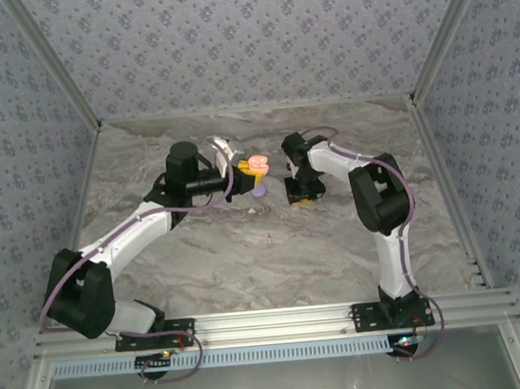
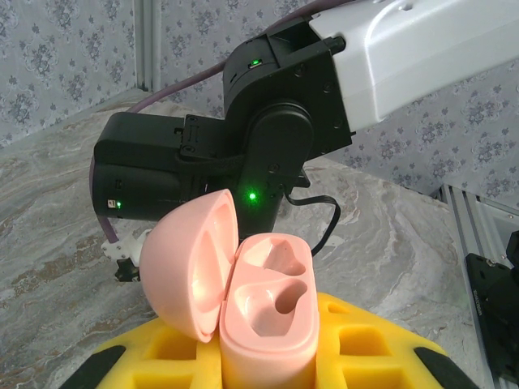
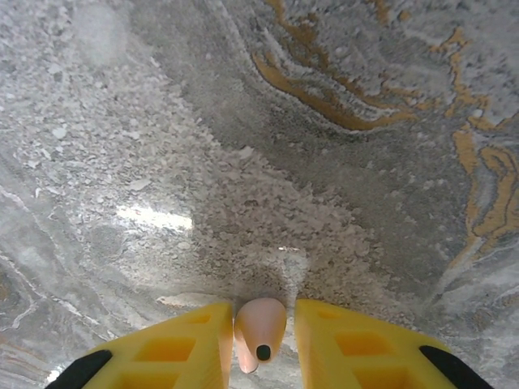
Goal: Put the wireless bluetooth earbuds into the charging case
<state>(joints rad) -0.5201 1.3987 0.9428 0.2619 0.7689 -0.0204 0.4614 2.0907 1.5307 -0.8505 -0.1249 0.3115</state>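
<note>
1. The marble table [image 1: 337, 260] lies under both grippers; in the right wrist view its grey, ochre-veined surface is just beyond the fingertips.
2. The right arm [image 2: 268, 138] has its black wrist directly ahead of the left gripper, just past the open case.
3. The left gripper [image 2: 268, 348] has its yellow fingers pressed together on the base of the pink charging case [image 2: 268, 304], which it holds above the table.
4. The right gripper [image 3: 261, 328] is near the left gripper, on its right, and is closing on one pale pink earbud [image 3: 259, 328].
5. The charging case stands upright between the left fingers. Its lid [image 2: 190, 267] is hinged open to the left, and both moulded sockets are empty.
6. A small lilac object [image 1: 258, 192] sits between the two grippers, nearer the left one; I cannot tell what it is.
7. This earbud, not yet pinched, is between the right fingertips, and its dark opening faces the wrist camera.
</note>
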